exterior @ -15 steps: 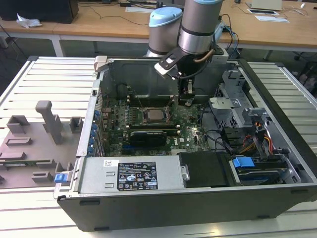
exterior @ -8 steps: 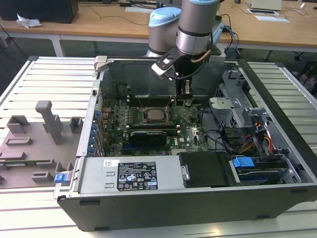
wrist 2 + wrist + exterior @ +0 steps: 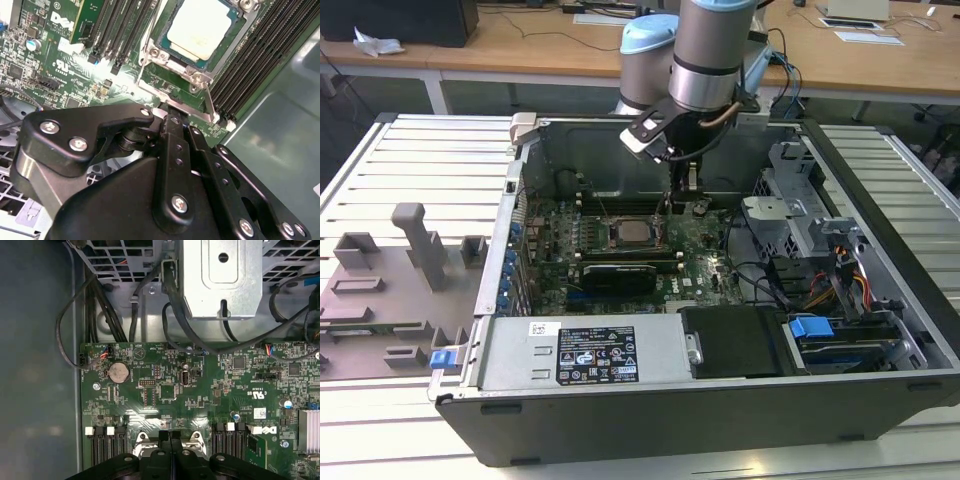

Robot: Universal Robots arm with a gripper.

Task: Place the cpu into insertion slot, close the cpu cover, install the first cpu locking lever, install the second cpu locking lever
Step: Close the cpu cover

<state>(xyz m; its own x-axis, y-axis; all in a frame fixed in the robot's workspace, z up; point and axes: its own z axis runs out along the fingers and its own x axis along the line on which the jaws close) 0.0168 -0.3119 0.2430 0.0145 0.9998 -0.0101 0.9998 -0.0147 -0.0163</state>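
Observation:
The cpu [image 3: 202,27], with its pale silver top, lies in the insertion slot [image 3: 165,35] on the green motherboard; in the exterior view the cpu [image 3: 632,233] sits at the middle of the open case. The silver cpu cover [image 3: 156,52] lies down around the chip, framing it. Two thin wire locking levers [image 3: 141,70] [image 3: 209,100] run along the socket's sides and join a metal bar [image 3: 150,92]. My gripper [image 3: 171,119] is shut, its black fingertips pressed together right at that bar's edge. In the first wrist view the gripper [image 3: 170,439] meets the socket's rim.
Long black memory slots [image 3: 255,55] flank the socket. A metal drive cage [image 3: 790,215] and cables [image 3: 175,315] stand on the exterior view's right of the arm. The power supply [image 3: 585,350] fills the case front. A grey fixture rack [image 3: 410,260] lies outside on the left.

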